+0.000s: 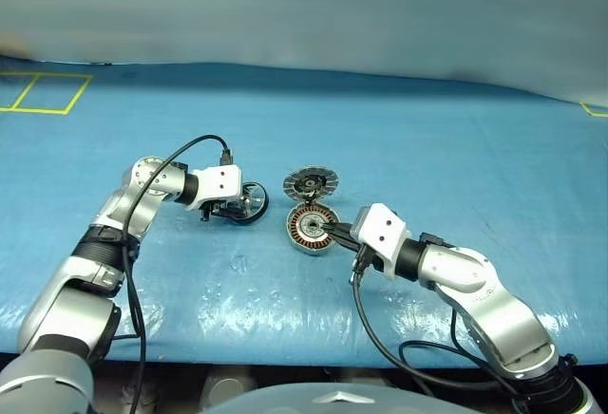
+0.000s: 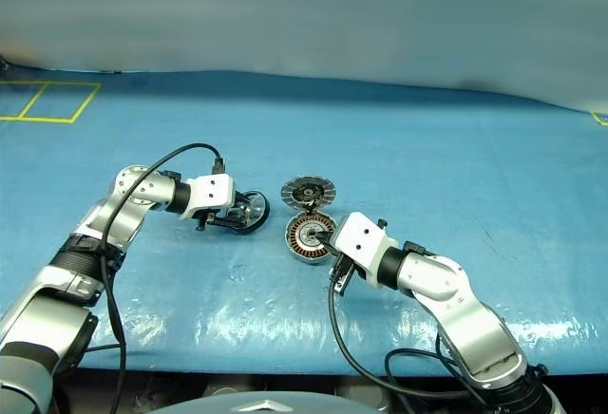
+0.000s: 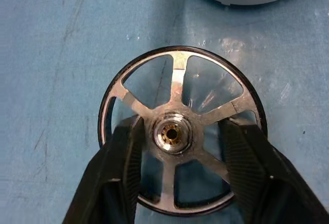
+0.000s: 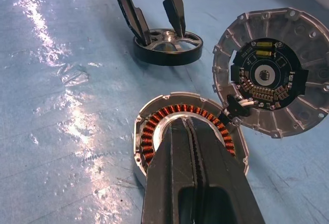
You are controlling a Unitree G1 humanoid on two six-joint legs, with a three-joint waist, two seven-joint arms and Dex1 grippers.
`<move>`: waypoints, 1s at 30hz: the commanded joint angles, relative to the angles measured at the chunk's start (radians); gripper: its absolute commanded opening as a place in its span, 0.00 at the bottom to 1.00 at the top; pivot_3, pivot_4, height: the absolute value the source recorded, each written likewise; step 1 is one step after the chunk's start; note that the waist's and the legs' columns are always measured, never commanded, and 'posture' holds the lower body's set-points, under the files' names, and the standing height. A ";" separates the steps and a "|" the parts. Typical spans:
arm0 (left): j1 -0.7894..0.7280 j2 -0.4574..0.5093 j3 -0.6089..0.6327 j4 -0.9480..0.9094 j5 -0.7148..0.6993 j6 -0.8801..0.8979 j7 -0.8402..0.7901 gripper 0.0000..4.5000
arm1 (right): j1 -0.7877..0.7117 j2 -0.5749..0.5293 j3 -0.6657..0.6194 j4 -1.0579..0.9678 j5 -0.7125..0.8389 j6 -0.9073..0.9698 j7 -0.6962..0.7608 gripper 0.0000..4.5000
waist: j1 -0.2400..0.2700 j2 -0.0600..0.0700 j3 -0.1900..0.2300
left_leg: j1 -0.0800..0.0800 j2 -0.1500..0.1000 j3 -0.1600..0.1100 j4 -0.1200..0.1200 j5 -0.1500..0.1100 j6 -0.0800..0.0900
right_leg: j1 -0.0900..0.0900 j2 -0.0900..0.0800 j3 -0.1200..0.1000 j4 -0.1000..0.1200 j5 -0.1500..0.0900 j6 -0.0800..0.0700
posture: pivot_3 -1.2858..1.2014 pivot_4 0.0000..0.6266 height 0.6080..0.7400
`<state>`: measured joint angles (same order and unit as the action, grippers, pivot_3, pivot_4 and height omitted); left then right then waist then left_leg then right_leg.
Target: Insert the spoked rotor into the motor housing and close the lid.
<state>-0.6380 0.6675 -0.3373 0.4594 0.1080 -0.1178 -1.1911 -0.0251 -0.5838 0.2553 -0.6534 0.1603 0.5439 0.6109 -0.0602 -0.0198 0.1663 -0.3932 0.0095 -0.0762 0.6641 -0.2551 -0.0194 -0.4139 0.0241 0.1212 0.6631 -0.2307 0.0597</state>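
Observation:
The spoked rotor [image 3: 174, 134] lies flat on the blue cover, left of the other parts. My left gripper [image 3: 180, 131] reaches down into it, open, with one finger on each side of the hub and a gap to each. The motor housing [image 1: 306, 234], with its ring of copper windings, sits at the centre. My right gripper [image 4: 187, 122] is shut, its tips resting in the housing's middle with nothing between them. The lid [image 4: 267, 75] lies just behind the housing with its dark circuit side up, its rim overlapping the housing's edge.
The blue cover [image 1: 456, 148] spreads wide on all sides. Yellow tape squares [image 1: 43, 91] mark its far left corner. The table's front edge [image 1: 285, 359] runs close below my arms. A black cable [image 1: 195, 143] loops over the left wrist.

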 commanded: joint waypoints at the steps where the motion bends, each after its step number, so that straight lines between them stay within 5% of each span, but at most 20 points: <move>1: 0.034 0.010 -0.013 -0.011 0.009 -0.006 -0.030 0.52 | -0.009 0.004 -0.006 -0.024 -0.004 -0.021 -0.002 0.00 | 0.000 0.000 0.000 | 0.000 0.000 0.000 0.000 0.000 0.000 | 0.000 0.000 0.000 0.000 0.000 0.000 | 0.52 0.24 1.00; 3: 0.060 0.012 0.005 -0.046 -0.004 0.021 -0.017 0.42 | -0.009 0.007 -0.006 -0.023 -0.003 -0.022 -0.002 0.00 | -0.002 0.001 -0.001 | 0.000 0.000 0.000 0.000 0.000 0.000 | 0.000 0.000 0.000 0.000 0.000 0.000 | 0.52 0.24 1.00; 19: 0.342 0.033 0.246 -0.450 -0.303 0.237 0.022 0.42 | 0.006 0.021 -0.044 -0.023 0.022 -0.019 -0.013 0.00 | 0.000 0.002 -0.001 | -0.001 0.000 -0.001 0.000 0.000 0.000 | -0.001 -0.001 0.000 0.000 0.000 0.000 | 0.52 0.24 1.00; 30: 0.389 0.049 0.208 -0.540 -0.253 0.219 0.067 0.42 | -0.024 0.009 -0.042 -0.005 0.019 -0.011 0.009 0.00 | 0.000 0.002 -0.001 | -0.001 0.000 -0.001 0.000 0.000 0.000 | -0.001 -0.001 -0.001 0.000 0.000 0.000 | 0.52 0.24 1.00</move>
<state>-0.2438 0.7017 -0.1388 -0.0572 -0.1471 0.1209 -1.1292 -0.0335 -0.5662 0.2275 -0.6405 0.1796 0.5355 0.6146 -0.0600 -0.0175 0.1653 -0.3940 0.0095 -0.0766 0.6635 -0.2550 -0.0195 -0.4148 0.0234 0.1206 0.6631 -0.2308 0.0595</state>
